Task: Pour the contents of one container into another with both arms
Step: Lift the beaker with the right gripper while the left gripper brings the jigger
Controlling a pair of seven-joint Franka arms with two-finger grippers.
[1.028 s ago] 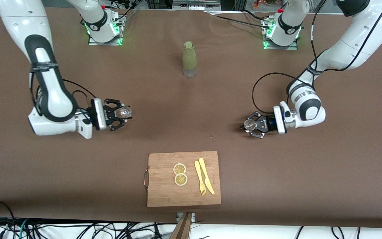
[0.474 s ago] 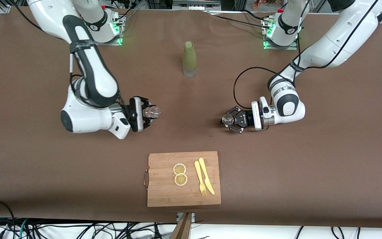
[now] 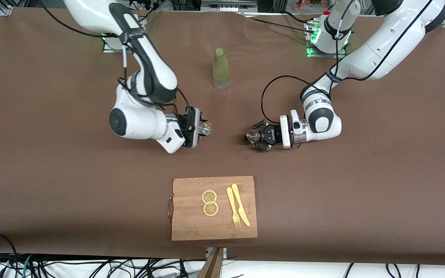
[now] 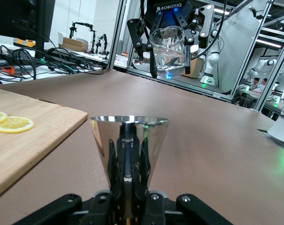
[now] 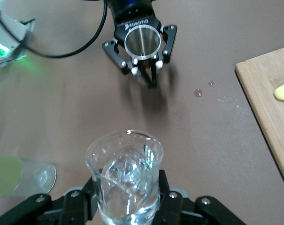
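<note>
My right gripper is shut on a clear glass beaker with clear liquid in it, seen close in the right wrist view as the glass beaker. My left gripper is shut on a shiny metal cup, whose cone fills the left wrist view. Both vessels hang over the table's middle, the metal cup upright and the glass beaker tipped toward it, a short gap apart and facing each other. Each wrist view shows the other hand: the metal cup and the glass beaker.
A green bottle stands nearer the arms' bases, midway between them. A wooden cutting board lies nearer the front camera, with two lemon slices and a yellow fork and knife. Small droplets mark the brown table.
Both arms have swung in from the table's ends toward its middle, carrying the glass beaker and the metal cup much closer together. Both grips are unchanged.
</note>
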